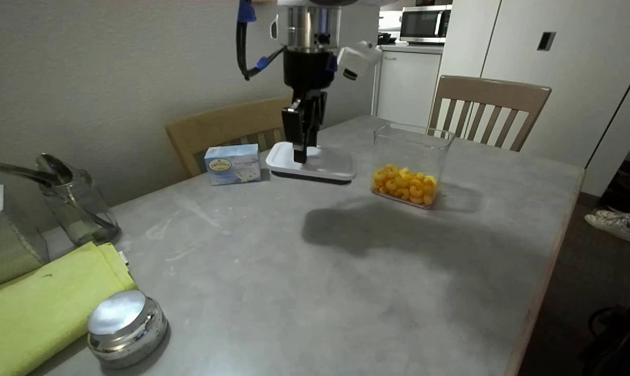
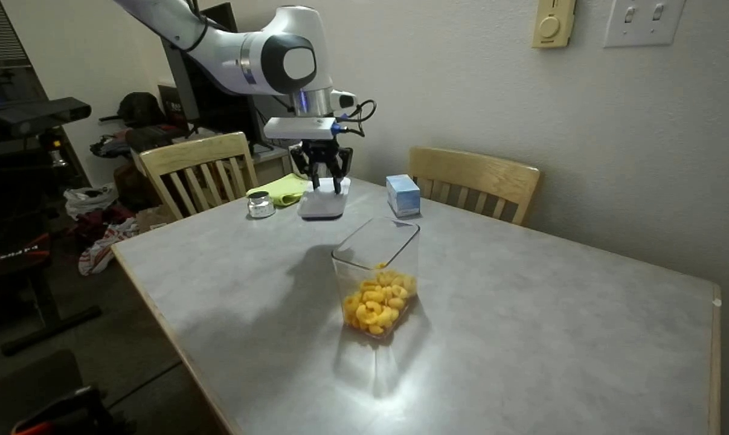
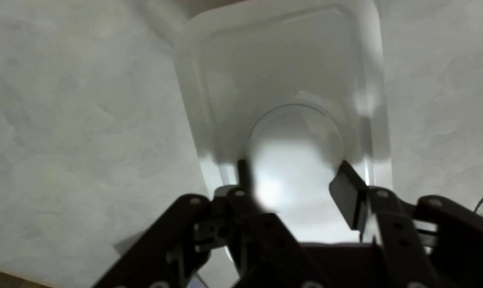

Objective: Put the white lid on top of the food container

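Note:
The white lid (image 1: pixel 336 163) is held level above the grey table, a dark strip showing under its rim in both exterior views. My gripper (image 3: pixel 292 176) points down at it with jaws partly apart. In the wrist view its fingers (image 3: pixel 347 196) stand on either side of the lid's raised round centre; whether they touch it I cannot tell. Most of the lid (image 3: pixel 281 60) fills the middle of that view, with its near end hidden by the gripper. The food container (image 1: pixel 411 159), a clear, topless box with yellow-orange pieces at the bottom, stands upright a short way from the lid.
A small blue-and-white box (image 1: pixel 234 164) stands beside the lid. Farther along the table are a shiny metal jar (image 1: pixel 127 329), a folded yellow-green cloth (image 1: pixel 48 308) and a glass jar with utensils (image 1: pixel 80 209). Wooden chairs (image 2: pixel 476 187) stand against the table's edges.

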Controlling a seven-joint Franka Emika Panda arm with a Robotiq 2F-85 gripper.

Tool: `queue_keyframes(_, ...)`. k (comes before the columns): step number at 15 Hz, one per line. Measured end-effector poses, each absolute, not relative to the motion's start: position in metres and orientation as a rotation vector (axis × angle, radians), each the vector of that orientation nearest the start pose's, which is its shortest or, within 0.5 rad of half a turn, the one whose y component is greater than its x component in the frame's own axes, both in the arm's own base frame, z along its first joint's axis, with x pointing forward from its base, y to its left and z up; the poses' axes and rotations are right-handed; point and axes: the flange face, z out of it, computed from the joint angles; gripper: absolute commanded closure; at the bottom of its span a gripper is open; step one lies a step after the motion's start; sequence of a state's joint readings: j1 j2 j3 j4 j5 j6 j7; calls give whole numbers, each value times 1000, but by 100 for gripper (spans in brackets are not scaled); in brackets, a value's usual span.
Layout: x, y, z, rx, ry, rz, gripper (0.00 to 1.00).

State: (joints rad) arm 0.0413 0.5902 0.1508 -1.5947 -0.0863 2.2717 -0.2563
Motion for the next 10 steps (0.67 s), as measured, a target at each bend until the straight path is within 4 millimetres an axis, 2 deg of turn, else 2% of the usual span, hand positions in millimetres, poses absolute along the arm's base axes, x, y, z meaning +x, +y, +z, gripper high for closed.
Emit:
queue_keyframes(7, 676, 101, 358, -3066, -702, -234, 74)
queue_keyframes(10, 664, 95, 376, -3072, -703, -252, 74)
